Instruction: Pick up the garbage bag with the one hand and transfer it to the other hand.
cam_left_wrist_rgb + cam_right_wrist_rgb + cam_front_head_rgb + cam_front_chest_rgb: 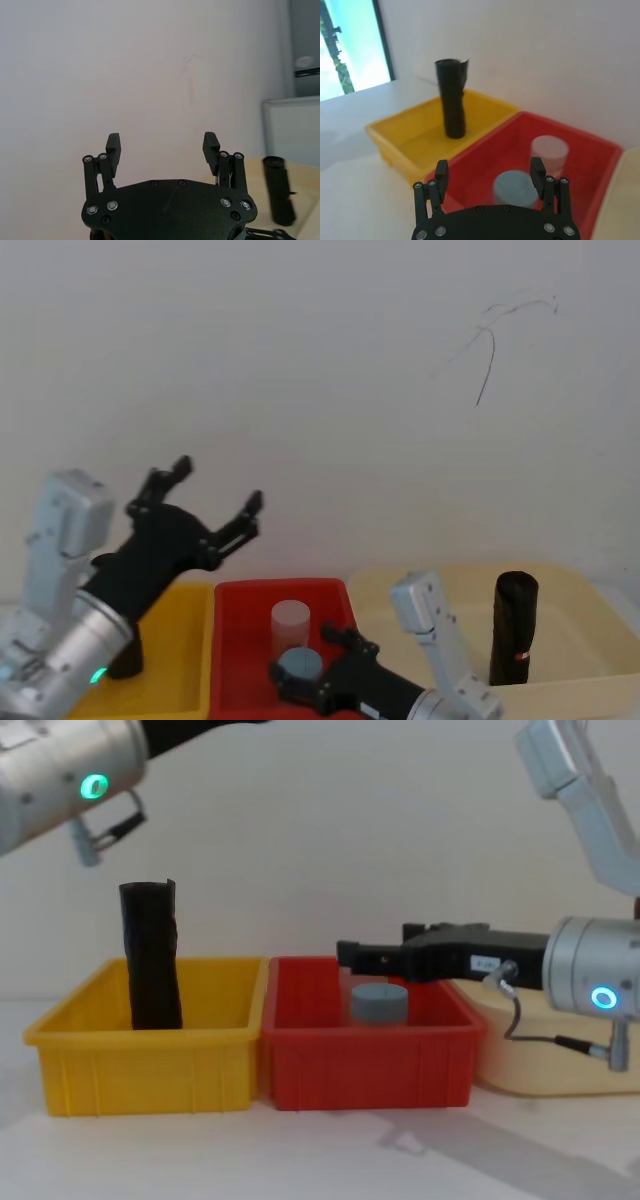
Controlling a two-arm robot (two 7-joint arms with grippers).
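Observation:
A garbage bag (pixel 515 625), a tall black roll with a small red-and-white label, stands upright in the cream bin (pixel 580 665) at the right; it also shows as the garbage bag (pixel 279 195). A second black roll (pixel 150 955) stands in the yellow bin (pixel 145 1065). My left gripper (pixel 218 485), on the green-ringed arm, is raised high above the yellow bin, open and holding nothing (pixel 161 142). My right gripper (pixel 345 957), on the blue-ringed arm, hovers open just over the grey-blue jar (pixel 515 187) in the red bin (pixel 365 1065).
A pale pink jar (pixel 549 150) stands behind the grey-blue jar (pixel 300 662) in the red bin. The three bins sit side by side, yellow, red, cream, close to a white wall. Bare white table lies in front of them.

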